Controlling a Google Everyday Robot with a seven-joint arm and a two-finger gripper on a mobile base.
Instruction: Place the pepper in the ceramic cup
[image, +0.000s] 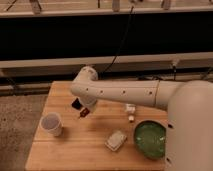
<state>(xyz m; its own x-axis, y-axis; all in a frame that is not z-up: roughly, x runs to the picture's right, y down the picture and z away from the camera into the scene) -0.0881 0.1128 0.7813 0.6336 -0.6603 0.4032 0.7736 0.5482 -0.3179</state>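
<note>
While the ceramic cup (52, 123) stands upright near the left edge of the table (75, 150), nothing shows inside it. The green bowl (150, 139) sits at the near right. The gripper (84, 112) hangs right of the cup, jaws closed on the pepper (83, 113). Bare wood lies between them.

The claw (85, 112) hangs over the table (90, 150), clamped on the small reddish pepper (83, 114). The white cup (52, 124) stands off to its lower left, a black phone (76, 104) just behind it, and a green bowl (150, 139) well to its right.
</note>
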